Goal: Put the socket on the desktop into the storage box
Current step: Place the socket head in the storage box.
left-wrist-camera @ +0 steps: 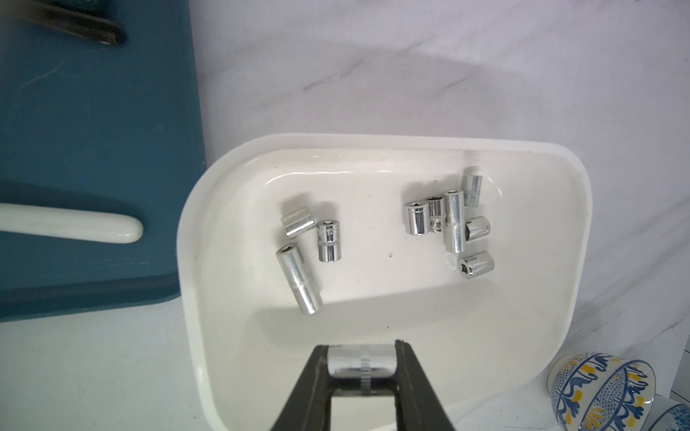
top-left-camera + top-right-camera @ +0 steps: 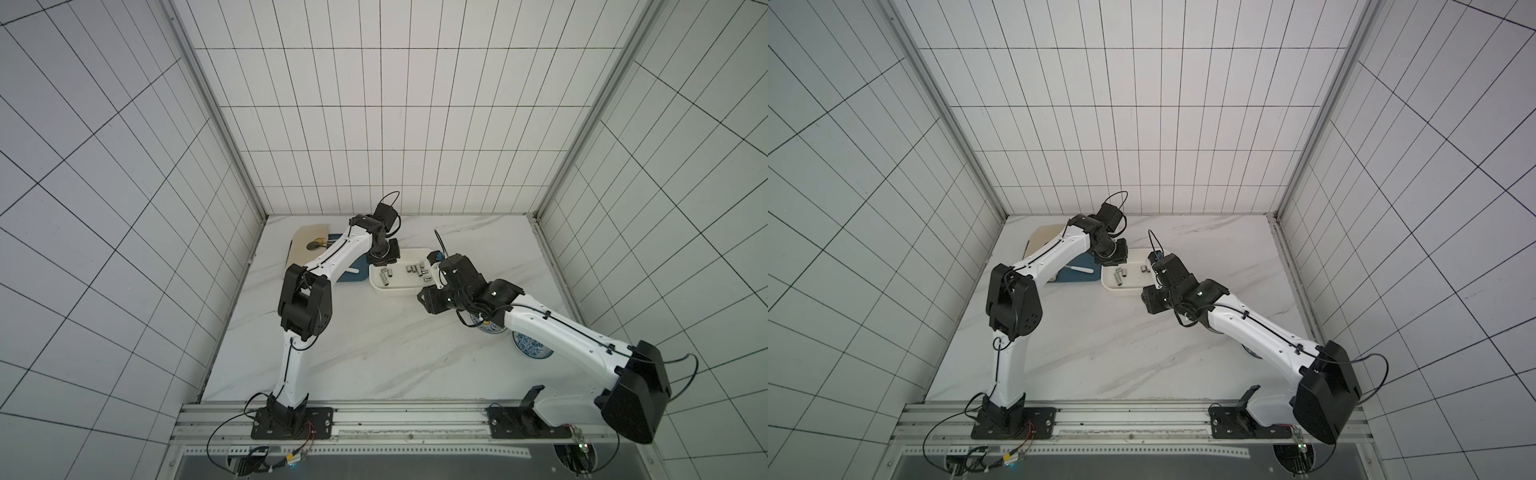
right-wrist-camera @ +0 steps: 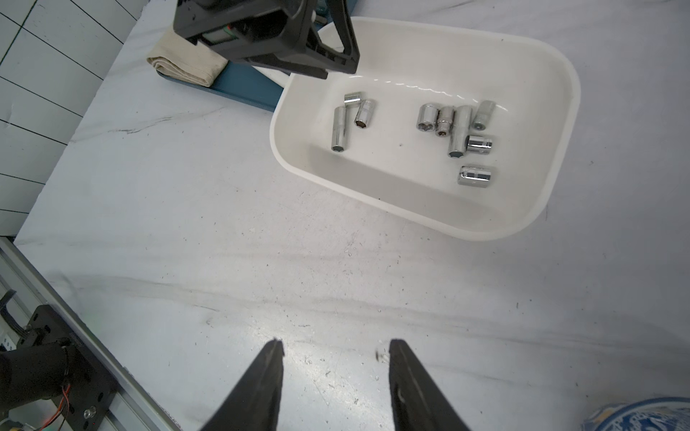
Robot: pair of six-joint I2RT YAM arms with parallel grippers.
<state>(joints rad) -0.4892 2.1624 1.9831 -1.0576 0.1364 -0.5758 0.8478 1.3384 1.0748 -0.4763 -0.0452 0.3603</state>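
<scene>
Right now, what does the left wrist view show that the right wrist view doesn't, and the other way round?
Only the left wrist view: a socket clamped in the left gripper over the storage box, and a white handle lying on the blue tray.
Only the right wrist view: the right gripper, open and empty over the desktop, and a folded beige cloth on the tray.
Both: the storage box with nine sockets lying loose inside, next to the blue tray.
</scene>
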